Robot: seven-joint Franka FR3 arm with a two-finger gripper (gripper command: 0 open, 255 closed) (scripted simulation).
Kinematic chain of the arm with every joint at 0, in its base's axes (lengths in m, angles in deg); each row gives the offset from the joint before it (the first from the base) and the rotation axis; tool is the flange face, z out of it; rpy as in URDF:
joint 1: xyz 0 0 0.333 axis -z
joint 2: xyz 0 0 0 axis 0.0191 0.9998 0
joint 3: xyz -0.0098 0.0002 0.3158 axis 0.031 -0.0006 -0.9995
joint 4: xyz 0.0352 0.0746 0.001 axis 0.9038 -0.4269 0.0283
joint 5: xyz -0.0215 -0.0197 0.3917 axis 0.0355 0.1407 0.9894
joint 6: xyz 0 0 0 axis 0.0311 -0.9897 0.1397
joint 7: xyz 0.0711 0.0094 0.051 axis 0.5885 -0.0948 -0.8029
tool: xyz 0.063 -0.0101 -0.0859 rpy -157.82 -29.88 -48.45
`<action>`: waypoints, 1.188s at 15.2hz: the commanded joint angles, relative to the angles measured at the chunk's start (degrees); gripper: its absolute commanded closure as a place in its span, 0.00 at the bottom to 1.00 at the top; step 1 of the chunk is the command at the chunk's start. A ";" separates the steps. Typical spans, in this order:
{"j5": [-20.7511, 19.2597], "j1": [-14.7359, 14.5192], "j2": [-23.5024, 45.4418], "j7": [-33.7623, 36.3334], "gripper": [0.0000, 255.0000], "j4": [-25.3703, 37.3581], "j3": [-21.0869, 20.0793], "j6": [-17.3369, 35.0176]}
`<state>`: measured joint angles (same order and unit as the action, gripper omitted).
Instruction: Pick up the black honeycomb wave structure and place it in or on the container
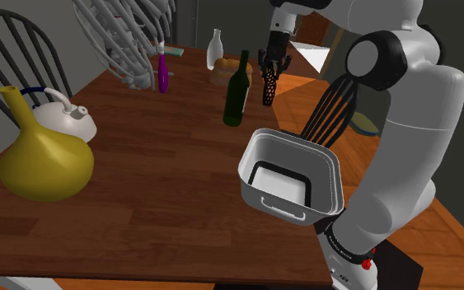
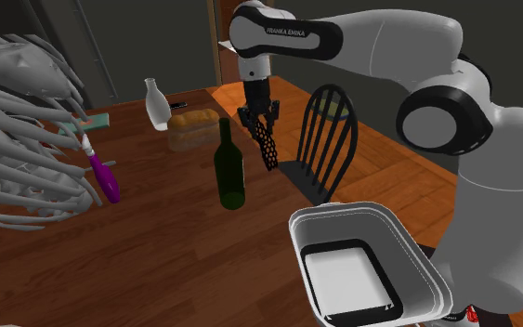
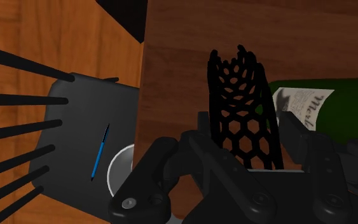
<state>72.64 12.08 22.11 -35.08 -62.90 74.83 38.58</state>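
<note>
The black gripper (image 1: 272,67) is squeezed tight on the black net piece (image 1: 269,89). It holds the piece by its top, up in the air, in the upper middle of the shoulder view. The piece hangs just right of the green bottle (image 1: 238,86). It may be over the edge of the table (image 1: 156,189), but that is hard to tell. The grey pan (image 1: 264,155) is at the lower right, well apart.

Soft, rather dim light lies evenly over the worktop (image 1: 156,165), which turns lighter toward its far edge. Pale glints sit on the yellow jug (image 1: 44,161) and the bottle (image 1: 238,86); shadows at their bases are faint. In the wrist view, the fingers (image 3: 203,137) and the lattice (image 3: 244,108) clasped between them are near-black.
</note>
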 commanded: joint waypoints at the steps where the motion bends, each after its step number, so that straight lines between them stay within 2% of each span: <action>1: 0.12 0.18 0.60 0.15 1.00 2.33 0.01 -1.75; 4: 0.29 0.40 1.32 0.38 1.00 5.28 0.00 -3.97; 7: -0.78 -1.56 -7.59 1.62 1.00 -7.16 -0.27 -0.18; 10: -1.56 -2.99 -15.32 3.26 1.00 -17.03 -0.92 2.28; 18: -2.10 -5.43 -33.37 8.56 1.00 -36.86 -3.77 4.91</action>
<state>70.59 6.83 -8.68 -27.16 -97.25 71.40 43.48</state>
